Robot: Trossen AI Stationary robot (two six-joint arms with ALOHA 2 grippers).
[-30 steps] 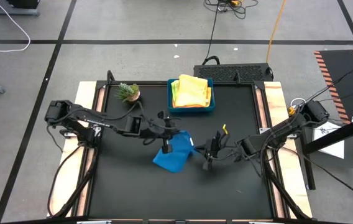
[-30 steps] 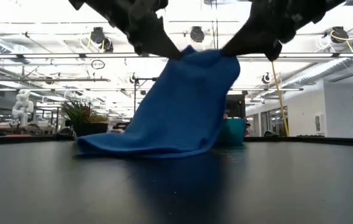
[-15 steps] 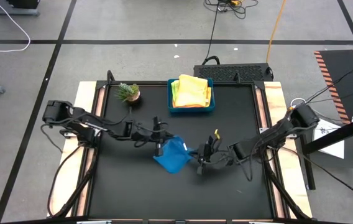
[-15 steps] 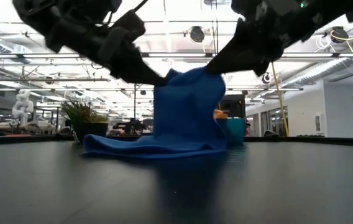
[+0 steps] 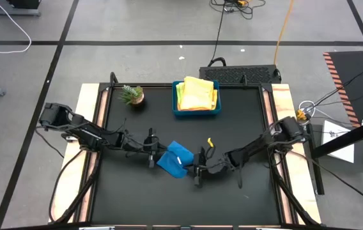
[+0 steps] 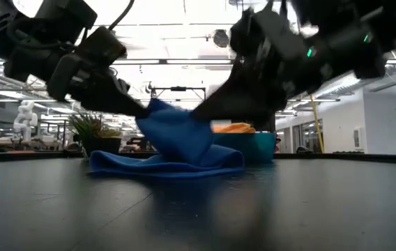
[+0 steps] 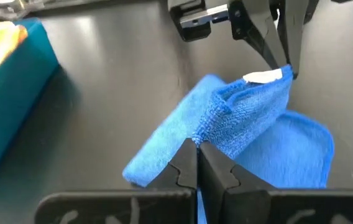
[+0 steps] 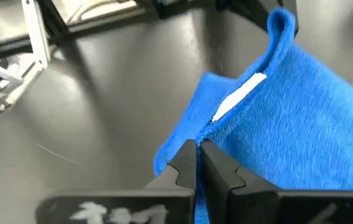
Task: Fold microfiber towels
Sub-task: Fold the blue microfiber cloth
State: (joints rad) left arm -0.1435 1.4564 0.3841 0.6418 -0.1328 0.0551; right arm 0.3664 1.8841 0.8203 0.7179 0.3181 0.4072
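Near the middle of the dark tabletop (image 5: 232,204), roughly midway between its side edges, the blue towel (image 5: 174,159) lies half folded, its lower layer flat on the matte surface and an upper flap lifted off it. The left end effector (image 5: 153,158) is clenched on one raised corner and the right end effector (image 5: 197,174) is clenched on the other, both low over the tabletop. The low view shows what the overhead one hides: the flap stands up as a soft peak between the two arms, over a rumpled base. The wrist views add the texture, a nubbly microfiber pile with a stitched hem, and a small white tag (image 7: 263,76) sewn at the pinched corner. Farther back, against the far edge, a rigid blue tray (image 5: 180,110) holds a stack of yellow and orange towels (image 5: 197,94). A small potted plant (image 5: 131,95) stands near the far left corner.
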